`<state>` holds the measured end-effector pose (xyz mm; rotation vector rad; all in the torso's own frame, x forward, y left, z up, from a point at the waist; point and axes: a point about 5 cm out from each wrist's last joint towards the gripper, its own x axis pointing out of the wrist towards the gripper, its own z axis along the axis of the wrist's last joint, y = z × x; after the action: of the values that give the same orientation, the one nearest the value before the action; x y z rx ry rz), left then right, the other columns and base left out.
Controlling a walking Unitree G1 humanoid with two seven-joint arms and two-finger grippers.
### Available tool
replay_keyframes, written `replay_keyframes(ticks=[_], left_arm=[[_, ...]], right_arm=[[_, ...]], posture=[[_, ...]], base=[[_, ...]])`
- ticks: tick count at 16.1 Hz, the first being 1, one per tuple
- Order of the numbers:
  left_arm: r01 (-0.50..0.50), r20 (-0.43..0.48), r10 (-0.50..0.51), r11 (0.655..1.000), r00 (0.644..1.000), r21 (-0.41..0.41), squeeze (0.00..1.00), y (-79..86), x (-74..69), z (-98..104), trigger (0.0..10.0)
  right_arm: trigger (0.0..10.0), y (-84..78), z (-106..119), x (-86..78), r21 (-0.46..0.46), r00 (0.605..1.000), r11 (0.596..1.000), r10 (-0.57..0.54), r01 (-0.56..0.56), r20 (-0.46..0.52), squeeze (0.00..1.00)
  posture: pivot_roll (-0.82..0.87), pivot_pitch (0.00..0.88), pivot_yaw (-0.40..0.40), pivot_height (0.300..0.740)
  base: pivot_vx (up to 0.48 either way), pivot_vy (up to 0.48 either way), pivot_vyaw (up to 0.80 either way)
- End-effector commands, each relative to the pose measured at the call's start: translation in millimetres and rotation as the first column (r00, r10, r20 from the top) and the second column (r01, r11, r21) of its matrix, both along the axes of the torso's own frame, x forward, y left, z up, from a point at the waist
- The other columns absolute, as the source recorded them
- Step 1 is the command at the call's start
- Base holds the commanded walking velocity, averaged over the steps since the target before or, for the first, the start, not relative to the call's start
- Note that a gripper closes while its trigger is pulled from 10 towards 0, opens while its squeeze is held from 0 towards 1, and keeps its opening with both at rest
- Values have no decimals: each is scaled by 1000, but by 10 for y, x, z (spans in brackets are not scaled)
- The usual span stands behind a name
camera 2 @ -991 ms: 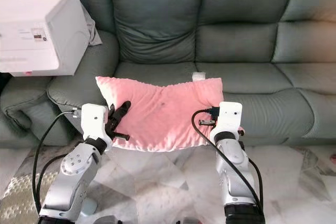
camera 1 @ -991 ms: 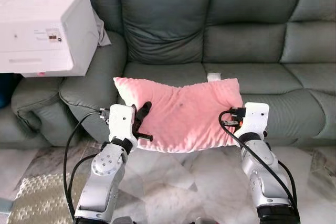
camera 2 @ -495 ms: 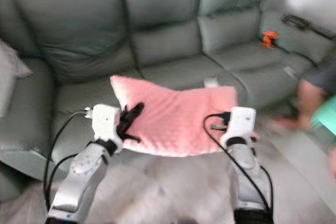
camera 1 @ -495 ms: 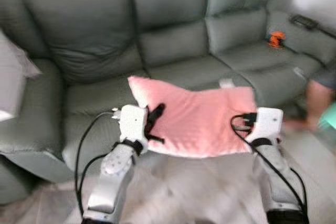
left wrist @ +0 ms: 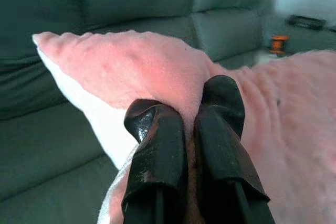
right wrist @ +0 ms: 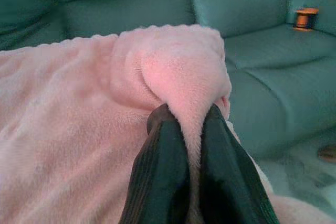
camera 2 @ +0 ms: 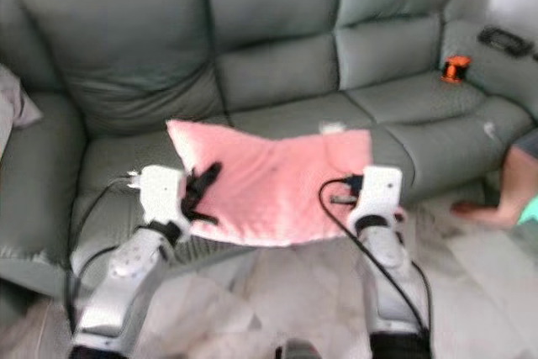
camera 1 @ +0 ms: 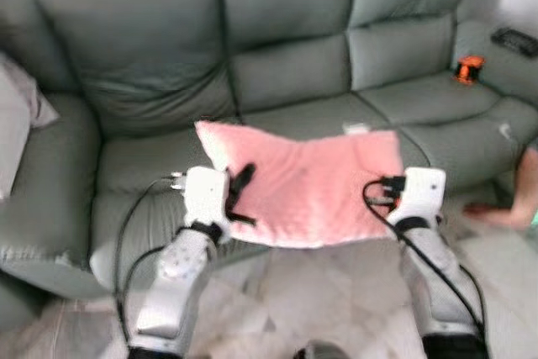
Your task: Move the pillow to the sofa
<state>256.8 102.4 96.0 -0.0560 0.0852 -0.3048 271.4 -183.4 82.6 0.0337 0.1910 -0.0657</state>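
A pink plush pillow (camera 1: 307, 182) hangs between my two arms, held up in front of the grey-green sofa (camera 1: 277, 56), over its seat edge. My left gripper (camera 1: 238, 192) is shut on the pillow's left side; in the left wrist view its two black fingers (left wrist: 157, 156) pinch a fold of pink fabric (left wrist: 157, 72). My right gripper (right wrist: 186, 156) is shut on the pillow's right corner (right wrist: 178, 72), its white wrist block (camera 1: 420, 192) standing against the pillow's right edge.
A small orange object (camera 1: 469, 68) and a dark remote-like object (camera 1: 519, 39) lie on the sofa's right section. A person's bare leg (camera 1: 514, 199) is on the floor at the right. Something pale (camera 1: 17, 124) rests on the sofa's left. The floor is marble.
The camera has turned right: the white box at the left has left the picture and the sofa's right end has come in. Both grippers still hold the pillow the same way.
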Motion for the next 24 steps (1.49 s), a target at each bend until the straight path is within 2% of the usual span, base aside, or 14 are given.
replay_keyframes(ticks=[1,6,8,11,15,22,24], left_arm=[[-25,15,25,1000,1000,19,0,49,25,21,10000],[-108,48,106,994,993,25,0,196,128,115,10000],[-115,39,114,993,993,34,0,217,116,84,10000],[-105,24,104,994,994,42,0,206,89,46,10000],[-71,4,71,997,997,29,0,98,97,2,10000],[-85,10,85,996,996,36,0,148,104,-4,10000],[-89,17,88,995,996,41,0,162,110,2,10000]], right_arm=[[10000,69,72,26,2,999,999,37,-37,37,0],[10000,94,122,66,-10,996,998,66,-65,58,0],[10000,126,109,64,-10,995,997,80,-79,53,0],[10000,146,122,64,-6,995,996,85,-84,60,0],[10000,151,54,9,10,996,997,82,-82,43,0],[10000,165,50,13,13,995,996,86,-87,44,0],[10000,160,55,19,21,995,996,84,-85,48,0]], posture=[[-65,0,-6,740],[-39,0,-23,740],[-39,0,-24,740],[-44,0,-17,740],[-45,0,-16,740],[-45,0,-14,740],[-46,0,-13,740]], base=[[0,0,0],[0,0,609],[0,0,750],[0,0,735],[0,0,702],[0,0,657],[0,0,0]])
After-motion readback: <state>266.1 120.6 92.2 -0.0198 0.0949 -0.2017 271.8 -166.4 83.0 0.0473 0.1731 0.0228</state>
